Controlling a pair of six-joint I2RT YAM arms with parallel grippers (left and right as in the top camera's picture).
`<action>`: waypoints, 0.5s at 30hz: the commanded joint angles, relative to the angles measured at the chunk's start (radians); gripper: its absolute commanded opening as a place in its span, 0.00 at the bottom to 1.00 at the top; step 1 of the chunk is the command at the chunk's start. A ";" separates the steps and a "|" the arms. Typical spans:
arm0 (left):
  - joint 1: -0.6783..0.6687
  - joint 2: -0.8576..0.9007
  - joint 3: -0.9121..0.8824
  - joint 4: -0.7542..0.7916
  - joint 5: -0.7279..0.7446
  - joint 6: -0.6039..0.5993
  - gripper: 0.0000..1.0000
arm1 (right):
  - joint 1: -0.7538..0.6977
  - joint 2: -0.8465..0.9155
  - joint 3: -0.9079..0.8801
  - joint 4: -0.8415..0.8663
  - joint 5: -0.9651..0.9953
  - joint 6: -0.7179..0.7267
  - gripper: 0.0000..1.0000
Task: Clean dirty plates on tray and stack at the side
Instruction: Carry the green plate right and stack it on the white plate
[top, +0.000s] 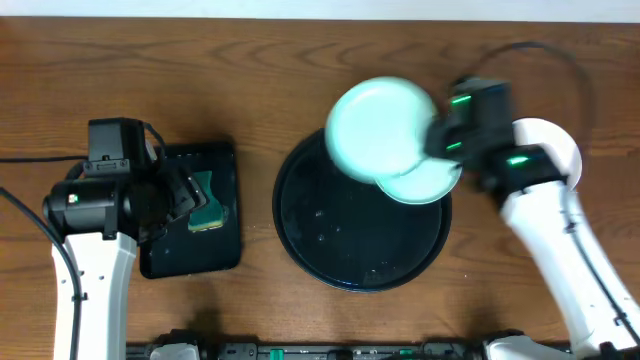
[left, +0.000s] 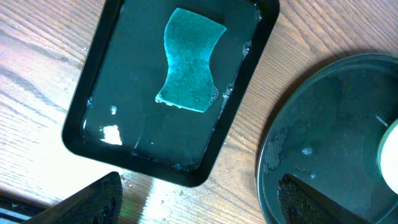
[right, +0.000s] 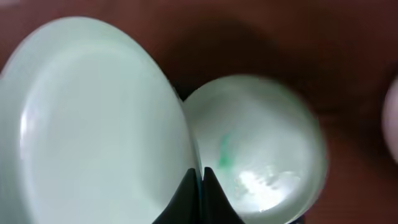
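My right gripper (top: 437, 140) is shut on the rim of a pale-mint plate (top: 375, 125) and holds it in the air over the far edge of the round black tray (top: 340, 250). In the right wrist view the fingers (right: 200, 182) pinch this plate (right: 93, 124) at its edge. A second plate (top: 425, 183) lies below on the tray's right side, with a teal smear at its centre (right: 255, 149). A third plate (top: 560, 150) lies on the table by the right arm, partly hidden. My left gripper (top: 185, 195) is open and empty (left: 202, 202).
A small rectangular black tray (top: 225, 255) with a green sponge (top: 210, 205) lies left of the round tray; it shows wet in the left wrist view (left: 99, 112), with the sponge (left: 189, 62) in it. Droplets lie on the round tray (left: 336, 137).
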 joint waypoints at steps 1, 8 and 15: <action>-0.002 0.005 -0.005 -0.004 -0.010 0.014 0.80 | -0.222 -0.007 0.004 -0.003 -0.262 0.124 0.02; -0.002 0.005 -0.005 -0.003 -0.010 0.014 0.80 | -0.579 0.014 0.000 -0.093 -0.262 0.117 0.02; -0.002 0.005 -0.005 0.002 -0.010 0.013 0.80 | -0.834 0.125 -0.006 -0.166 -0.140 0.120 0.02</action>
